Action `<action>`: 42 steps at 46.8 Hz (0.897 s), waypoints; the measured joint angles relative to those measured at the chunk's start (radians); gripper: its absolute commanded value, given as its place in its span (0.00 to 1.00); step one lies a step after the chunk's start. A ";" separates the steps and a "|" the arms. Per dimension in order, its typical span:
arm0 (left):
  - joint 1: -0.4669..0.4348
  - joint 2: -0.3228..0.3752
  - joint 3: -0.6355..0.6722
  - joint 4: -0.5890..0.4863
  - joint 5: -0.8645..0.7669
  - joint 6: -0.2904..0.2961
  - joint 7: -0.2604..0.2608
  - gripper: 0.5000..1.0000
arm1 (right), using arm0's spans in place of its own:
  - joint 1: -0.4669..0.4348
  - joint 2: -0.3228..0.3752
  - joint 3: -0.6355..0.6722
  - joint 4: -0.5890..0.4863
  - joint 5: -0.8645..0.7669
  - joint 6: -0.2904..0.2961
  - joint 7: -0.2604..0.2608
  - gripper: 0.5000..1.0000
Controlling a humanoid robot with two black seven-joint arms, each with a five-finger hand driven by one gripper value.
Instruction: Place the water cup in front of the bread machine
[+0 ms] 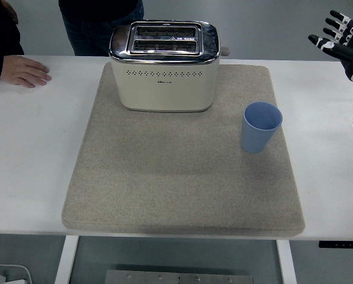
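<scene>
Right now I see my right hand (342,42) raised, fingers (337,22) splayed and empty, smooth blue tapered water cup (261,126) upright well below-left of them on the felt-like beige mat (164,177), glossy cream bread machine (164,66) farther left, white tabletop (28,148).

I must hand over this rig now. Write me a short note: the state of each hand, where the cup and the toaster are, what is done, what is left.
Right hand: raised at the right edge, fingers spread, holding nothing, well apart from the cup.
Left hand: not in view.
Cup: blue, upright on the grey mat, to the right of the toaster and a little nearer the table's near edge.
Toaster: at the far end of the mat, slots up.
A person's hand rests on the table at far left.
Done: nothing yet; the cup is not grasped.
Left: grasp the cup, move it left, set it on the mat in front of the toaster.
</scene>
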 measured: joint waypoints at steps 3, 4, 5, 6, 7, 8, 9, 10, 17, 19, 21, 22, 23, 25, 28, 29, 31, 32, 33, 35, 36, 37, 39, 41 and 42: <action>0.000 0.000 -0.003 0.000 0.000 0.000 0.000 1.00 | 0.007 0.000 -0.001 -0.008 0.000 0.002 0.000 0.84; 0.000 0.000 -0.006 0.001 -0.001 0.001 0.000 1.00 | 0.008 0.000 -0.001 -0.010 0.000 0.003 0.000 0.84; 0.000 0.000 -0.009 0.001 -0.002 0.001 0.000 1.00 | 0.009 0.000 -0.001 -0.013 0.000 0.004 0.000 0.84; 0.000 0.000 -0.011 0.001 -0.003 0.000 0.000 1.00 | 0.010 0.000 -0.001 -0.014 0.000 0.004 0.000 0.84; 0.000 0.000 -0.012 0.001 -0.004 0.000 0.000 1.00 | 0.011 0.000 -0.001 -0.015 0.000 0.004 0.000 0.84; -0.001 0.000 -0.012 0.001 -0.004 0.000 0.000 1.00 | 0.011 0.000 -0.002 -0.015 0.000 0.004 0.000 0.84; -0.003 0.000 -0.011 0.001 -0.004 0.000 0.000 1.00 | 0.011 0.000 -0.002 -0.015 0.000 0.004 0.000 0.84; -0.004 0.000 -0.011 0.000 -0.004 0.000 0.000 1.00 | 0.011 0.000 -0.002 -0.015 0.000 0.004 0.000 0.84; 0.010 0.000 -0.003 -0.003 0.003 0.000 0.000 1.00 | 0.009 0.000 -0.002 -0.015 0.000 0.007 0.000 0.84; 0.013 0.000 -0.003 -0.002 0.003 0.000 0.000 1.00 | 0.009 0.000 -0.003 -0.015 0.000 0.009 0.000 0.84; 0.014 0.000 -0.003 -0.001 0.003 0.000 0.000 1.00 | 0.009 -0.001 -0.006 -0.015 0.000 0.011 0.000 0.84; 0.014 0.000 -0.002 0.000 0.003 0.000 0.000 1.00 | 0.009 -0.001 -0.007 -0.015 0.000 0.012 0.000 0.84; 0.014 0.000 -0.002 0.000 0.003 0.000 0.000 1.00 | 0.009 -0.002 -0.008 -0.015 -0.002 0.013 0.000 0.84; 0.014 0.000 -0.002 0.000 0.002 0.000 0.000 1.00 | 0.009 -0.003 -0.009 -0.015 -0.004 0.023 0.000 0.84; 0.014 0.000 -0.002 0.000 0.002 0.000 0.000 1.00 | 0.009 -0.010 -0.009 -0.016 -0.006 0.048 0.000 0.84; 0.014 0.000 -0.002 0.000 0.002 0.000 0.000 1.00 | 0.009 -0.012 -0.009 -0.017 -0.006 0.052 0.000 0.84; 0.014 0.000 -0.002 -0.001 0.002 0.000 0.000 1.00 | 0.010 -0.019 -0.010 -0.021 -0.006 0.059 0.000 0.84; 0.014 0.000 -0.002 -0.001 0.002 0.000 0.000 1.00 | 0.011 -0.022 -0.011 -0.022 -0.006 0.062 0.000 0.84; 0.014 0.000 -0.002 -0.001 0.002 0.000 0.000 1.00 | 0.012 -0.025 -0.011 -0.025 -0.006 0.065 0.000 0.84; 0.014 0.000 -0.002 -0.001 0.002 0.000 0.000 1.00 | 0.012 -0.026 -0.011 -0.027 -0.006 0.072 0.000 0.84; 0.014 0.000 -0.002 -0.001 0.002 0.000 0.000 1.00 | 0.012 -0.027 -0.011 -0.027 -0.006 0.077 0.000 0.84; 0.014 0.000 -0.002 -0.001 0.002 0.000 0.000 1.00 | 0.011 -0.028 -0.011 -0.027 -0.007 0.084 0.000 0.84; 0.014 0.000 -0.002 -0.001 0.002 0.000 0.000 1.00 | 0.007 -0.035 -0.011 -0.026 -0.008 0.098 0.000 0.84; 0.014 0.000 -0.002 -0.001 0.002 0.000 0.000 1.00 | 0.003 -0.051 -0.012 -0.023 -0.009 0.115 0.000 0.84; 0.014 0.000 -0.003 -0.001 0.002 0.000 0.000 1.00 | 0.001 -0.060 -0.013 -0.020 -0.009 0.124 0.000 0.84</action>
